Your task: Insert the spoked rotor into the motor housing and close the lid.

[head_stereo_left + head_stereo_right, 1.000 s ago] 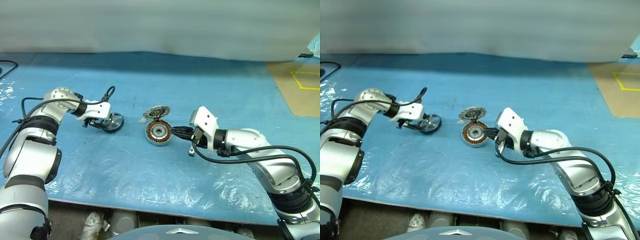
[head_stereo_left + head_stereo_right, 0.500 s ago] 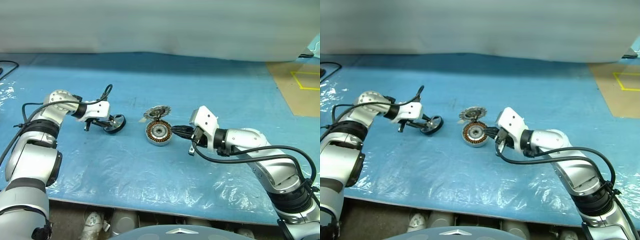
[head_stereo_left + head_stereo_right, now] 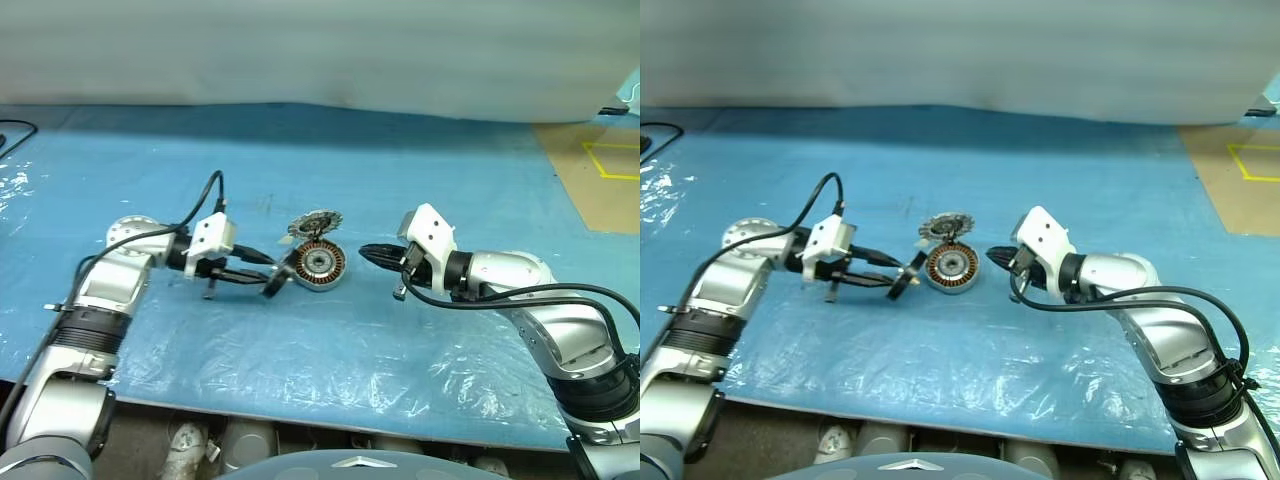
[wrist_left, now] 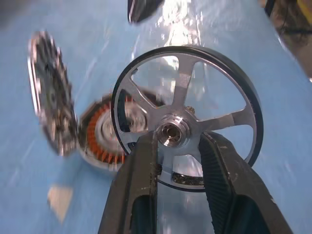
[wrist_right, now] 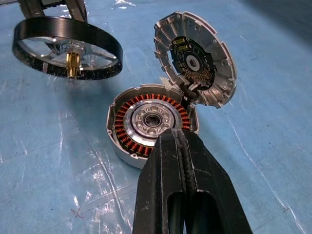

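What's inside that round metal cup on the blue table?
Inside the motor housing is a ring of copper-orange windings around a shiny metal centre with a dark hole. Nothing else sits in it yet. The right hand covers part of its near rim; the bottom beneath the windings is hidden.

The spoked rotor [image 4: 187,124] is bright polished metal with a dark matt outer band. The motor housing [image 5: 151,122] is dull cast silver around glossy copper windings. The lid [image 5: 195,58] looks rough grey metal. Crinkled glossy plastic film covers the blue worktop [image 3: 320,350].
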Robot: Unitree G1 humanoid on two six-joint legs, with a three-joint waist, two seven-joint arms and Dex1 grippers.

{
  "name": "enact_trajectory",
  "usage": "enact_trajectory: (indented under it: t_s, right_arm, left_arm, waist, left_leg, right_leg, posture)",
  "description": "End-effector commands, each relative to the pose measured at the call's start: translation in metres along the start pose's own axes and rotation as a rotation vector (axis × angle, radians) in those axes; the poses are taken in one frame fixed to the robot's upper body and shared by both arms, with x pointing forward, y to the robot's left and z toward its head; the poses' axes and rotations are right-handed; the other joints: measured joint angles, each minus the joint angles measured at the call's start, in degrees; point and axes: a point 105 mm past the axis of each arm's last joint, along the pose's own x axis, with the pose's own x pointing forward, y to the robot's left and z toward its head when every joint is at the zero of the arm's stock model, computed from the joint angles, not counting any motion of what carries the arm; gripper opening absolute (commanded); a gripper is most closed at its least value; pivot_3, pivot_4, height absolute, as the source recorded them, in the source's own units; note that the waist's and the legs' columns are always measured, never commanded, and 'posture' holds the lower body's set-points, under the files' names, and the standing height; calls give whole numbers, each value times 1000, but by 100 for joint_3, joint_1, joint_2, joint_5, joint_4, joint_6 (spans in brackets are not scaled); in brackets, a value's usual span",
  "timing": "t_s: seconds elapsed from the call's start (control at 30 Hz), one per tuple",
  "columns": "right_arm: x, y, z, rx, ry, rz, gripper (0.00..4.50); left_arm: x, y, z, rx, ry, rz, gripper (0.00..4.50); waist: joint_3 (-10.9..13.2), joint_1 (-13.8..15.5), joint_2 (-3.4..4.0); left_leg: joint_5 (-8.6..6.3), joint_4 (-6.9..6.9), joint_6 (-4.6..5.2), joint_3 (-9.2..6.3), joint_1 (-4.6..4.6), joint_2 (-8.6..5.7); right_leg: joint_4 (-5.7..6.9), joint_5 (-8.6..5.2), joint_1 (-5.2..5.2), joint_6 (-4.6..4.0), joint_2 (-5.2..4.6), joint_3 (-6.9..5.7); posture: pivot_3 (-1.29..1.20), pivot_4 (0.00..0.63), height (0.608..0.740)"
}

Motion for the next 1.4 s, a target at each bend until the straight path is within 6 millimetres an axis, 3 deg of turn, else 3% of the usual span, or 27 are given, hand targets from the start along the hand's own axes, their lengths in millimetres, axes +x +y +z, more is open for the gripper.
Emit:
enact_trajectory:
  t_s: [0.03, 0.2, 0.4, 0.7, 1.17, 1.3, 1.4]
  right_arm:
    - [-6, -8, 12, -51, -26, -21, 0]
    - [-8, -8, 15, -60, -23, -23, 0]
    - [-11, -7, 12, -47, -12, -49, 0]
    - [-12, -1, 9, -22, -12, -70, 0]
    - [-11, -2, 8, -25, -7, -79, 0]
    - [-10, -3, 9, -25, -9, -79, 0]
    - [-10, -3, 8, -24, -9, -77, 0]
  left_arm:
    - [16, 5, 6, 35, 11, 27, 913]
    - [31, 22, -2, 81, 115, 63, 913]
    - [32, 46, 6, 127, 175, 84, 913]
    - [29, 40, -3, 156, 308, -41, 913]
    - [36, 38, -11, 201, 363, -45, 913]
    - [37, 42, -9, 211, 354, -24, 2194]
    - [40, 56, -3, 205, 333, 73, 3226]
  waist:
    - [0, -3, 0]
    - [0, -10, 0]
    - [0, -4, 0]
    - [0, 0, 1]
    - [0, 4, 2]
    - [0, 4, 2]
    - [0, 2, 3]
  left_leg:
    - [0, 0, 0, 1, 2, 0]
    - [0, -3, 0, 1, 5, 0]
    - [1, -3, 0, 0, 3, -3]
    - [0, -13, 0, -1, 3, -3]
    - [0, -6, 0, 0, 9, -3]
    - [0, -6, 0, 0, 7, -3]
    - [0, -7, 0, 0, 6, -3]
  right_leg:
    - [1, 0, 1, 0, 1, 1]
    - [-2, 4, -1, 7, 8, 8]
    - [-7, 14, 0, 24, 7, 10]
    - [-6, 15, -3, 26, 9, 8]
    - [-5, 14, 4, 25, 6, 10]
    - [-5, 14, 4, 25, 6, 9]
    - [-6, 14, 2, 25, 6, 9]
  posture:
    - [0, 150, 740]
    - [0, 150, 740]
    - [0, 150, 740]
    - [0, 150, 740]
    - [0, 150, 740]
    - [0, 150, 740]
    - [0, 150, 740]
